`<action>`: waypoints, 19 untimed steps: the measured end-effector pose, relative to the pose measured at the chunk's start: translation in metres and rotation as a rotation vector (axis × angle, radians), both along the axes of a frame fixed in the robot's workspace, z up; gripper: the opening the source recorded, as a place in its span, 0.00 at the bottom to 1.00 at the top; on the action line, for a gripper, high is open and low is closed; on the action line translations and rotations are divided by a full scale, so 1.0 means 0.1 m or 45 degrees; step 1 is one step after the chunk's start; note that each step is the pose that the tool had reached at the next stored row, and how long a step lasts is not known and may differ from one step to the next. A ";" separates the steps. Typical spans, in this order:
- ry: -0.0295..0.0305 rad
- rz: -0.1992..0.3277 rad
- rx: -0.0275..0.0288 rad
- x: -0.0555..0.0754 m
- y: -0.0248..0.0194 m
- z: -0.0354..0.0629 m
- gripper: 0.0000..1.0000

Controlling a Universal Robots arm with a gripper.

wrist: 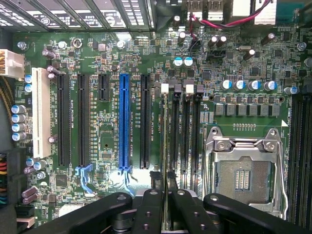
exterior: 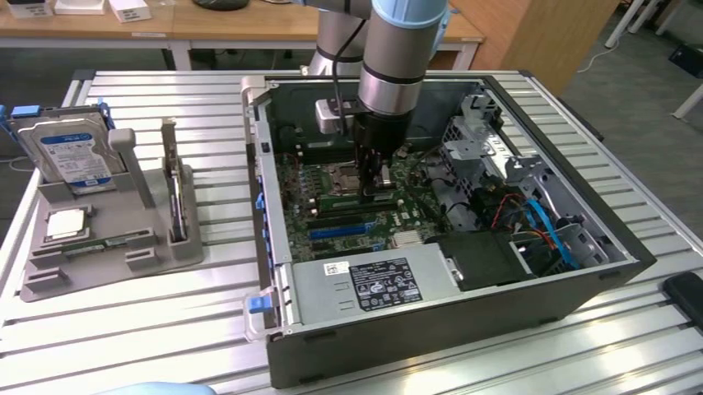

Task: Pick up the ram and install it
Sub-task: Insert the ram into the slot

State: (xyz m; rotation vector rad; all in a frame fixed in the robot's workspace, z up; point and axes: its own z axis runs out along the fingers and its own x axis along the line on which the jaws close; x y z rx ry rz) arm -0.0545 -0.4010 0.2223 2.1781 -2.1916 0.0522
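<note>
Hand [exterior: 378, 185] pinches narrow on what looks like the thin green circuit-board ram [wrist: 165, 187], kept upright and edge-down so it lines up with the long black memory slots [wrist: 175, 131] inside the open black metal computer case [exterior: 439, 337]. Off the case toward the exterior view's left, a grey moulded plastic holder [exterior: 165, 251] props a silver hard drive [exterior: 68, 152] upright on the ribbed metal counter [exterior: 143, 329].

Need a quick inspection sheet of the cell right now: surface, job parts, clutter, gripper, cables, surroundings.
Surface: slatted metal table, carrying the open computer case.
Job's things: ram, edge-on between the fingers, at the memory slots beside the processor socket.
Clutter: gray holder with hard drive and processor chip.
Grippers: gripper shut on ram, down inside the case.
Cables: blue cables in the case's drive corner.
Surroundings: wooden desks behind.
</note>
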 end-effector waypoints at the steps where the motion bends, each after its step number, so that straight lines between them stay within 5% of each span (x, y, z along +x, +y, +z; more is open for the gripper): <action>1: 0.0006 0.000 -0.0004 0.00 0.000 0.002 0.13; 19: 0.0021 0.000 -0.0081 0.00 0.017 0.001 0.13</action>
